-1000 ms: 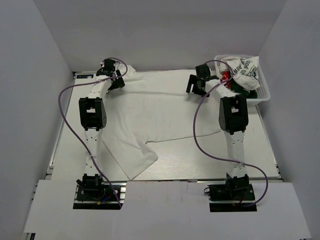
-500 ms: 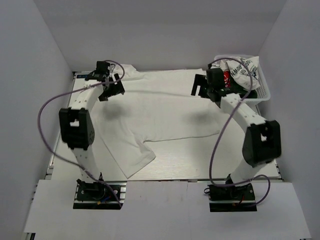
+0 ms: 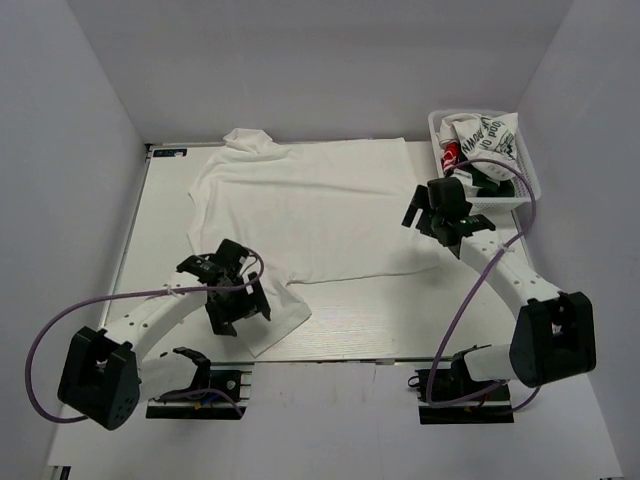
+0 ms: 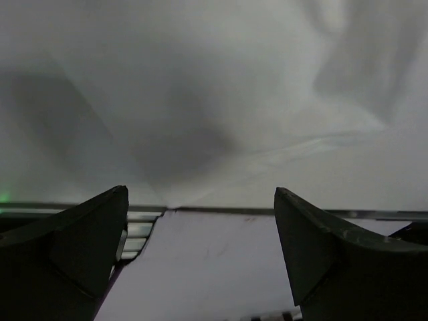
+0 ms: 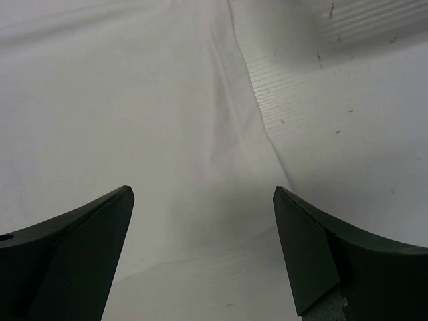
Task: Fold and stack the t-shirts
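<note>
A white t-shirt (image 3: 320,210) lies spread on the table, its collar at the left edge and one corner reaching toward the near left. My left gripper (image 3: 238,302) is open and empty, low over the shirt's near-left corner. In the left wrist view the gripper (image 4: 200,194) frames the shirt (image 4: 200,80) and the table's front edge. My right gripper (image 3: 432,208) is open and empty over the shirt's right edge. In the right wrist view the gripper (image 5: 202,190) has the shirt (image 5: 134,100) and bare table between the fingers.
A white basket (image 3: 525,185) at the far right holds a bundle of printed white clothes (image 3: 485,135). Grey walls close in the table on three sides. A white board (image 3: 330,420) covers the near edge by the arm bases.
Both grippers left the shirt's far edge. The left arm swung back to the near-left corner of the shirt. The right arm drew back to the shirt's right edge.
</note>
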`<action>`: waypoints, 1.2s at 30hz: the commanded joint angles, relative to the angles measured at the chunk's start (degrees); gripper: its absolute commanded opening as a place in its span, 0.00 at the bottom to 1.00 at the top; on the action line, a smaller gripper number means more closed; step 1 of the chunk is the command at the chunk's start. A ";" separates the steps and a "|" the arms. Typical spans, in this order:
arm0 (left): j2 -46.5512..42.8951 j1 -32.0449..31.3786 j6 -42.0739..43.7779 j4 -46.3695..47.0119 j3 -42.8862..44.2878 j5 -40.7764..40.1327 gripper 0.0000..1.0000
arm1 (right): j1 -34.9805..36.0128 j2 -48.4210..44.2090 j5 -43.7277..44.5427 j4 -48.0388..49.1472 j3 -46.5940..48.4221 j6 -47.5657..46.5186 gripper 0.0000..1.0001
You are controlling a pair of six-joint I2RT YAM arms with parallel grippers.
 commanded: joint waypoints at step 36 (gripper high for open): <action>20.28 -12.73 -4.61 5.32 -1.97 -4.04 0.00 | -4.93 9.13 -6.90 5.25 -11.84 5.35 0.78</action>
